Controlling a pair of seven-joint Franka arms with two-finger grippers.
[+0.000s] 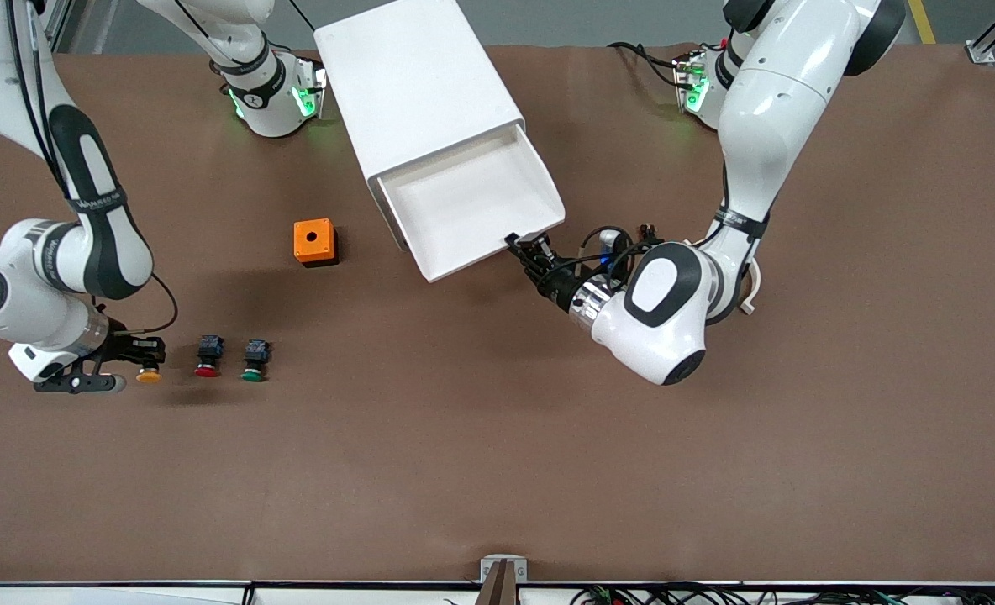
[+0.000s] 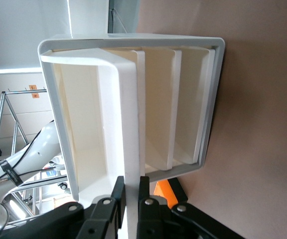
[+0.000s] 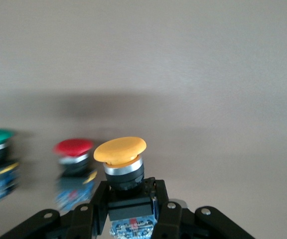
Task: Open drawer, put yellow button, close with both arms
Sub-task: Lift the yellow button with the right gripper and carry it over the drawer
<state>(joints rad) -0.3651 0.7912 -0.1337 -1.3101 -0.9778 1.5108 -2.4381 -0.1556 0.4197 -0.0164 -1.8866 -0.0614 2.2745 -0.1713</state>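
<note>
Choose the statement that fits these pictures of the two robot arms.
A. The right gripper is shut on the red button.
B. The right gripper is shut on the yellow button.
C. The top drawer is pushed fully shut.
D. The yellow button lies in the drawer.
B: the right gripper has its fingers closed on the yellow button's dark body, while the left gripper grips the front edge of the pulled-out drawer.

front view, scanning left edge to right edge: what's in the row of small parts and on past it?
right end effector shut on the yellow button → red button → green button → orange box → open drawer → left end effector shut on the drawer's front edge.
</note>
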